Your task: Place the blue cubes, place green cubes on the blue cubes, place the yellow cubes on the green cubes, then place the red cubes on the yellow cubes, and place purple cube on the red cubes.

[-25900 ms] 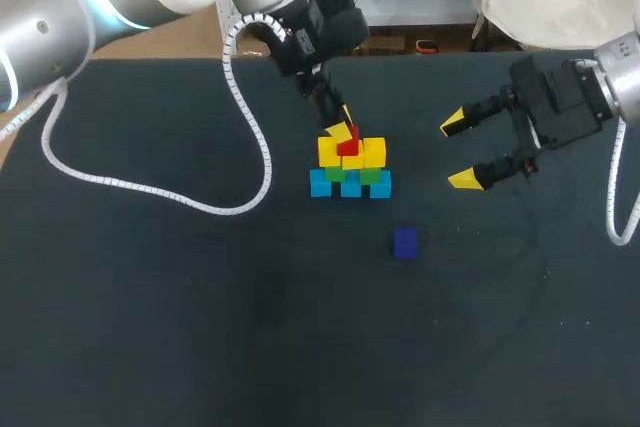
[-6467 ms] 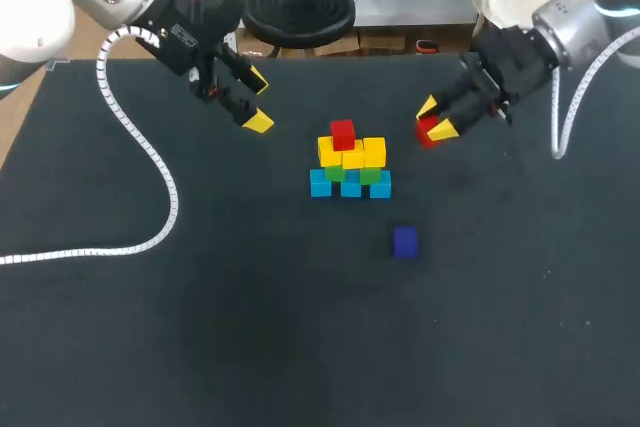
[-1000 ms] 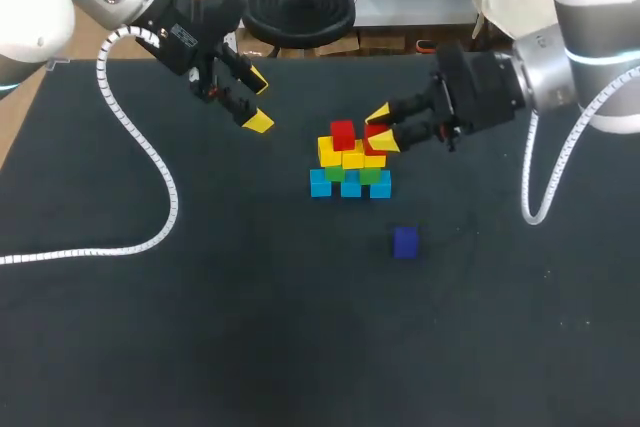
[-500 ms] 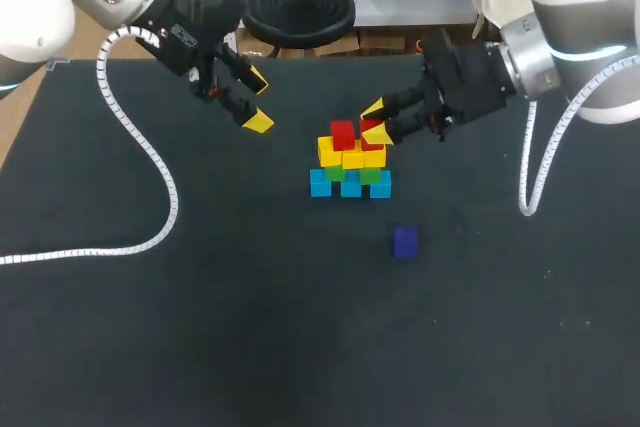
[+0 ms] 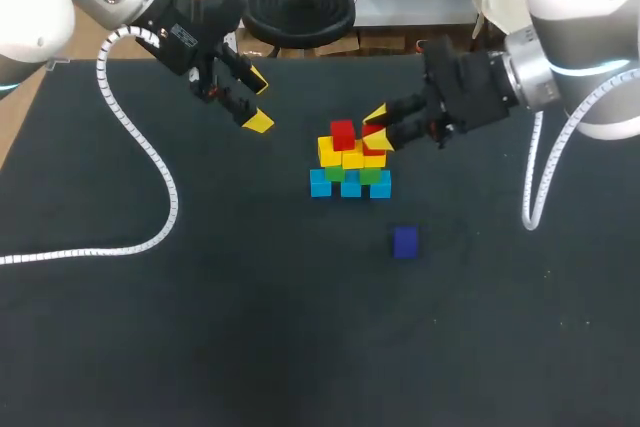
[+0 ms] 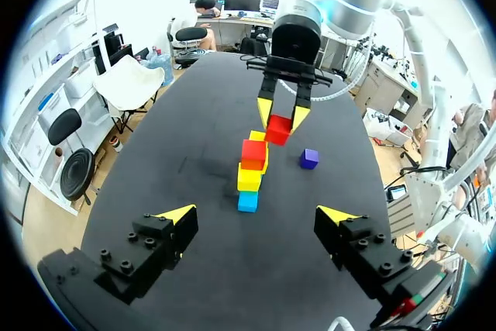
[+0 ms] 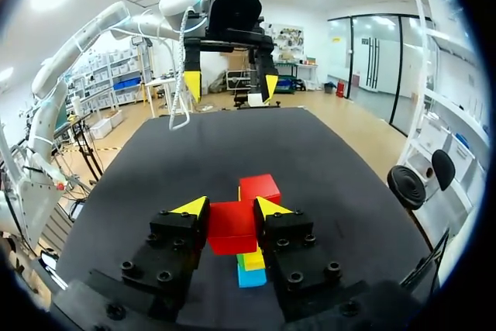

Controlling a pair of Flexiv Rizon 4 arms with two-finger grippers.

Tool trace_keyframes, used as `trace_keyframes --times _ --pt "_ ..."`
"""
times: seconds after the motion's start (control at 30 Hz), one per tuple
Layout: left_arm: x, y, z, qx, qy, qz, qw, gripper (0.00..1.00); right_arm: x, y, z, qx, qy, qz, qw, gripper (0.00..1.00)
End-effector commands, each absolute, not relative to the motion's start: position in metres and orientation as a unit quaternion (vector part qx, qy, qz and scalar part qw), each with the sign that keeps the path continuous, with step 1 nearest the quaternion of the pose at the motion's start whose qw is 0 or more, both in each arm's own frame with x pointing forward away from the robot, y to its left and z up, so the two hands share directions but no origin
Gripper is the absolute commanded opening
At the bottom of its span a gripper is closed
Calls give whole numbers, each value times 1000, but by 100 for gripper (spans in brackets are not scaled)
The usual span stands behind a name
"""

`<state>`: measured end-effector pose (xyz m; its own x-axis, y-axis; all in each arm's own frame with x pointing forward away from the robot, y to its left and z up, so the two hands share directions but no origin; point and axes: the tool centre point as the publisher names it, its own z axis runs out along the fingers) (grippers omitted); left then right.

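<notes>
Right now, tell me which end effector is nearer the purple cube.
Right. The right end effector, shut on a red cube, is at the stack just behind the purple cube; the left end effector sits open, farther off.

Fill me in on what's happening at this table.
The right gripper is shut on a red cube, holding it at the top of a small pyramid of cubes: blue cubes at the bottom, then green cubes, yellow cubes, and a first red cube already on top. The left gripper hangs open, off to the side. A purple cube lies alone on the black table, not yet placed.
</notes>
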<state>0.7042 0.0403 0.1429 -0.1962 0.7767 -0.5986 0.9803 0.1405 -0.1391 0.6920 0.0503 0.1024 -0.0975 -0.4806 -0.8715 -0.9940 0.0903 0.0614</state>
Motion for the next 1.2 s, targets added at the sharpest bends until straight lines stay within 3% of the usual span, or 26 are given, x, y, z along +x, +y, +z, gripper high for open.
trace_keyframes --times 0.03,1.2 --pt "704 40 143 602 730 -257 196 100 697 47 103 -571 645 365 354 0" --pt "704 40 143 602 730 -257 196 100 719 59 91 -571 639 384 343 0"
